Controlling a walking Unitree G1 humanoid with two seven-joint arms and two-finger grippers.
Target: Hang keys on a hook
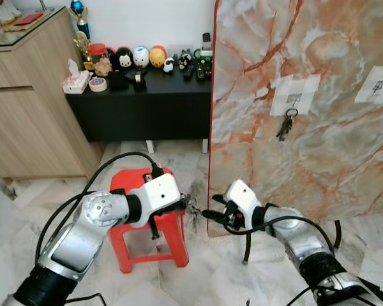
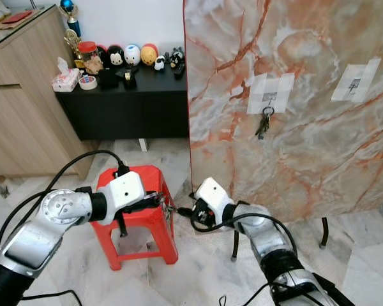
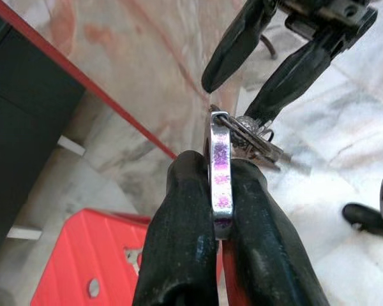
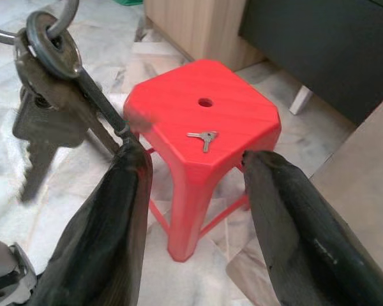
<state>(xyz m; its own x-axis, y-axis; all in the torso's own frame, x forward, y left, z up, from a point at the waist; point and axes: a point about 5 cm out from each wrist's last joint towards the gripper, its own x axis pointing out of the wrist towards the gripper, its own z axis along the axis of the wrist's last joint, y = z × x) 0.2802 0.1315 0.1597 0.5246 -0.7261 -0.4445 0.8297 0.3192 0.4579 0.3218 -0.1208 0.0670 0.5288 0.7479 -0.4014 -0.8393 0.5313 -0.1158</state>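
While left gripper pinches keys, right wrist view reveals stool.

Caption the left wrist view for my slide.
Left gripper pinching a key ring, right gripper open just beyond it.

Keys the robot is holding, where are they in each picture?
Left eye view: keys mid-picture, between both arms' tips.
Right eye view: keys beside the stool's corner.
Left wrist view: keys on a ring pinched by the left gripper.
Right wrist view: keys against one finger of the open right gripper.
Shared landmark: red stool.
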